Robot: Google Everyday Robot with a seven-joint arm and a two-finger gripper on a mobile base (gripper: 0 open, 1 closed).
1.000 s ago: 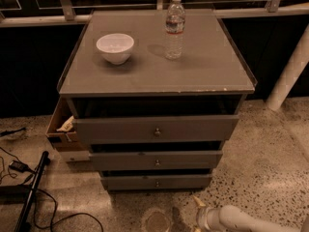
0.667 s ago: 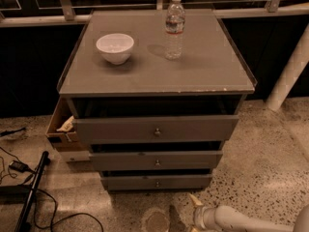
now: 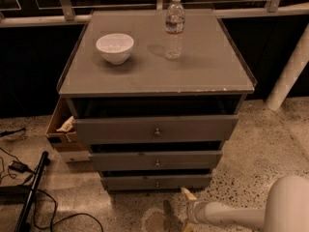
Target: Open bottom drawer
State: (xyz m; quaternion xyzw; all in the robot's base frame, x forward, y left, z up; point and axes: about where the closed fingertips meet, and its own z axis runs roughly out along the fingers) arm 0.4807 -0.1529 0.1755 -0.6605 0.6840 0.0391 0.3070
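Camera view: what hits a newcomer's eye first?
The grey cabinet fills the middle, a white bowl and a water bottle on its top. The bottom drawer sits near the floor, and the hand hovers low in front of it, open, apart from its knob.

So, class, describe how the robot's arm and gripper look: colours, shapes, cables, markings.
The arm is white and tubular, widening into a bulky rounded link. The gripper, low near the floor before the bottom drawer, has two pale yellowish fingers. No cables or markings show.
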